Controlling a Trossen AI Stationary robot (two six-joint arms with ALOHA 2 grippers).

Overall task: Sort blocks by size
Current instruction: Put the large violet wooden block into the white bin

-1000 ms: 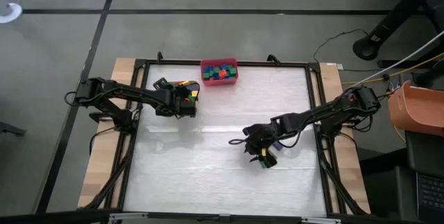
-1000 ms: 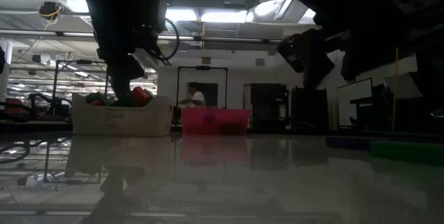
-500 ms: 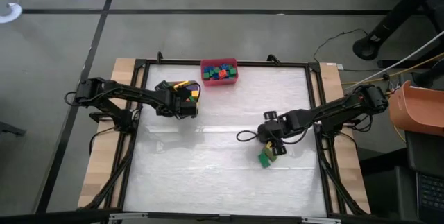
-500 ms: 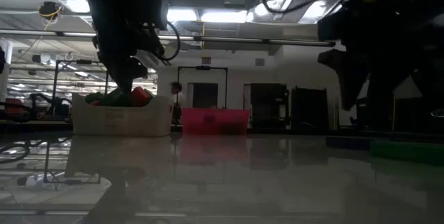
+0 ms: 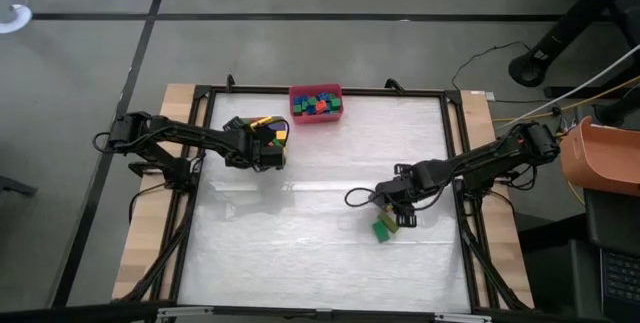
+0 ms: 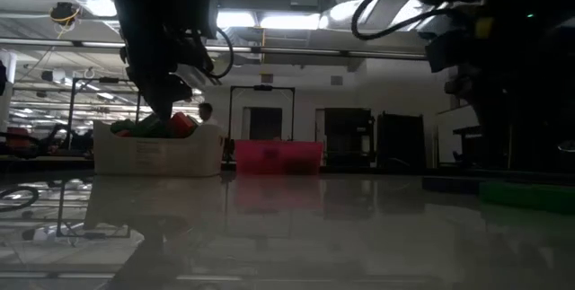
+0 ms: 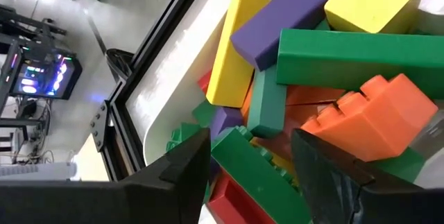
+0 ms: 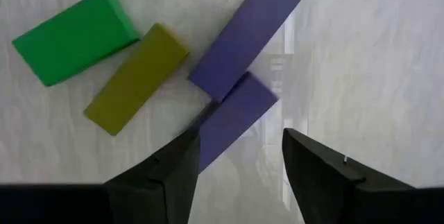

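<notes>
the right gripper (image 8: 236,165) hangs over four loose blocks on the table (image 5: 300,243), jaws apart and empty: two purple bars (image 8: 243,40) nearest, a yellow bar (image 8: 135,78) beside them, a green block (image 8: 73,37) just beyond. to lift a purple bar cleanly, line the fingers across its narrow width; the yellow bar lies close. open table lies all around. farther off, the left gripper (image 7: 250,161), jaws apart, sits over the white bin (image 5: 255,128) of long blocks; the red bin (image 5: 316,104) stands at the far edge.
</notes>
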